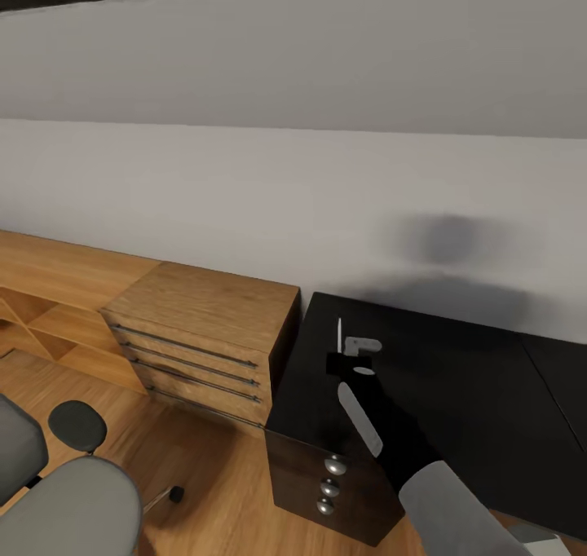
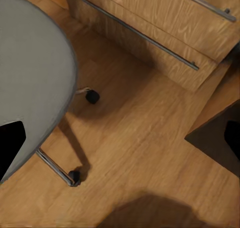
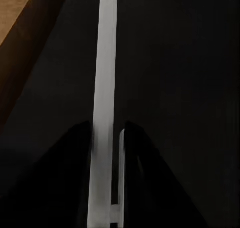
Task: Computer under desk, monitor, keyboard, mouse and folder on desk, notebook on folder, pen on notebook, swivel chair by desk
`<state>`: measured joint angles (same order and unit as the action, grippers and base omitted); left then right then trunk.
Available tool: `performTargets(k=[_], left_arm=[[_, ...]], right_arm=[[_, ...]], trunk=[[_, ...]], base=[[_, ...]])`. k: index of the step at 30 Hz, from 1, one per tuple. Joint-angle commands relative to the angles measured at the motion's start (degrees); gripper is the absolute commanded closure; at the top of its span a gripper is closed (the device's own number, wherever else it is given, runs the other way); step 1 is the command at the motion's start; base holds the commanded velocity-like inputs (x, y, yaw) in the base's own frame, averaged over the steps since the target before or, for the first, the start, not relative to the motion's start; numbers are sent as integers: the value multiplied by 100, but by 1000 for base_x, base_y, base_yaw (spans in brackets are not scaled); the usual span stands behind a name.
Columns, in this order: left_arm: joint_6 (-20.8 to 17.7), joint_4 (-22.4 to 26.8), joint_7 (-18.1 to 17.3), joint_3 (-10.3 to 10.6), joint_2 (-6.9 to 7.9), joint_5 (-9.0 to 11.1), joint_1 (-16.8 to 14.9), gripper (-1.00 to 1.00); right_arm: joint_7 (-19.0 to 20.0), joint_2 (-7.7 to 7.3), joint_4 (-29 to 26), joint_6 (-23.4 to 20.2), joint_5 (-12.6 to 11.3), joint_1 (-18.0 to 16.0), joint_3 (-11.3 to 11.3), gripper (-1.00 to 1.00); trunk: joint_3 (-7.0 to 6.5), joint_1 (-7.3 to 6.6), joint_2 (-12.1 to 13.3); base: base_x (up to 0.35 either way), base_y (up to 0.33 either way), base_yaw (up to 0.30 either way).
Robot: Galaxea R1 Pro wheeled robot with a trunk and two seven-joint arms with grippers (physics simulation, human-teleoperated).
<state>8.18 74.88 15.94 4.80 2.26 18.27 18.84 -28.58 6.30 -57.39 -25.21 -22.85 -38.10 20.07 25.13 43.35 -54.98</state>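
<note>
Desk [image 1: 456, 377]: glossy black top, smooth, faint reflections; drawer front same finish, round polished silver metal knobs [image 1: 333, 465].
Chest of drawers [image 1: 204, 336]: light wood, visible grain, matt; slim brushed metal bar handles [image 2: 135, 30].
Floor [image 2: 150, 138]: honey wood planks, satin sheen.
Swivel chair [image 1: 73, 507]: grey cloth seat, matt; chrome base leg [image 2: 52, 165], black plastic casters.
Pen [image 3: 104, 102]: smooth white-silver, slight sheen.
Wall [image 1: 244, 189]: light grey, matt, plain.
Right gripper [image 3: 107, 178]: black fingers, matt.

I'm looking at a pale grey wall [image 1: 244, 189], a soft shadow blotched on it to the right. Against it stands a wooden chest [image 1: 204, 336] with long bar handles; left of the chest, low open shelving [image 1: 41, 319]. Honey plank floor [image 1: 204, 474] runs before the chest.
</note>
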Motion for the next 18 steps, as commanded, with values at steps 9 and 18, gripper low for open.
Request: performTargets(k=[9,18], left_arm=[[-1453,-928,59,21,-127,-239,-272,-100],[-1583,-1229,6,21,-172,-262,-424,-100]], right_arm=[[-589,-54,-1774,-151,-493,665,-178,100],[-823,-66,-1869,-134,-1172,737,-559,100]], trunk=[[-157,-197,358],[-247,-307,559]], base=[[0,0,0],[0,0,-121]])
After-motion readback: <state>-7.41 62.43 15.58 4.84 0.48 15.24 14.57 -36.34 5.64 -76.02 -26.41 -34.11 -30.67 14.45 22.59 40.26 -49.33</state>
